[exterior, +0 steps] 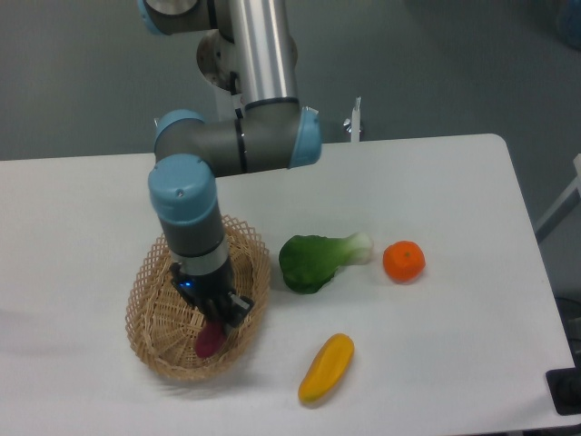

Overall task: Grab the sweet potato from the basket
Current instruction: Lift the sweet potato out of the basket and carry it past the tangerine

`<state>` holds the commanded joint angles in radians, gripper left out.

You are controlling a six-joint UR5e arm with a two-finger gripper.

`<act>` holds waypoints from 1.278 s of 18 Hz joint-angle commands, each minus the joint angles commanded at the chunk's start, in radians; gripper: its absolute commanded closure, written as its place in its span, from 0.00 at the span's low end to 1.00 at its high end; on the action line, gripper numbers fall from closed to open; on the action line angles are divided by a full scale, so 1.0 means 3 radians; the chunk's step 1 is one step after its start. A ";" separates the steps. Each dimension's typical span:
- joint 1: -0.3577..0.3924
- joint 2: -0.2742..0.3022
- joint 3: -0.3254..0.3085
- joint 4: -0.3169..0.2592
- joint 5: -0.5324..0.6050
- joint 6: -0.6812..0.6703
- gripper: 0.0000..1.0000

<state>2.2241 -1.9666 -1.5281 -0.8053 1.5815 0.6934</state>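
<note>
The light tan wicker basket (154, 322) sits at the front left of the white table. The magenta-purple sweet potato (210, 341) shows below my gripper, against the basket. My gripper (221, 320) points down above the basket, with its dark fingers around the upper end of the sweet potato. The fingers look closed on it, and only the lower part of the tuber shows. I cannot tell whether it is lifted off the basket floor.
A green bok choy (313, 260) lies right of the basket. An orange (403, 261) sits further right. A yellow-orange squash (326, 367) lies near the front edge. The table's right edge is near the frame's right side.
</note>
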 joint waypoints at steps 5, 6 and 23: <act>0.0327 0.0000 0.0358 -0.0260 -0.0005 0.0173 0.81; 0.0394 0.0000 0.0409 -0.0322 -0.0010 0.0285 0.81; 0.1570 0.0133 0.0481 -0.0706 -0.0312 0.1928 0.81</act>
<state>2.6951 -1.9267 -1.3837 -1.0170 1.4880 1.2716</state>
